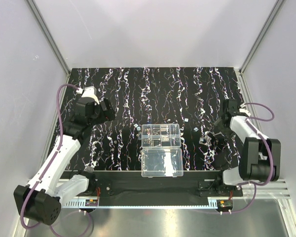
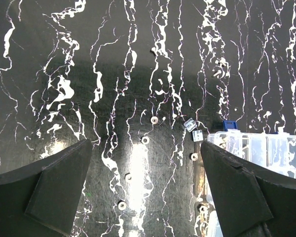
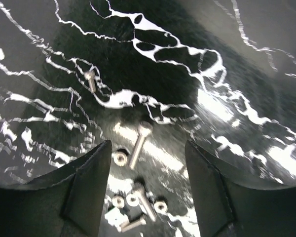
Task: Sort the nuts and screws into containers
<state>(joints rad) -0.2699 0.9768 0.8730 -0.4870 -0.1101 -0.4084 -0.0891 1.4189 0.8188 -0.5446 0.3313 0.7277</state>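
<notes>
Right gripper (image 3: 147, 147): released, jaws wide, straddled screw (image 3: 139, 142) and nut (image 3: 120, 158); judged poised for pick. Left gripper (image 2: 145, 148): released, empty, hung over loose nuts (image 2: 145, 140) beside box (image 2: 266, 148).

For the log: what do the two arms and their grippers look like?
The left arm and right arm have white links and black joint housings, each trailed by a looping purple cable. The left gripper and right gripper have matte black, wedge-shaped fingers.

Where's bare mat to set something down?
Far mat strip beyond the organizer box looks bare. Crowded: nuts left of the box, screws and nuts at the right end effector.
</notes>
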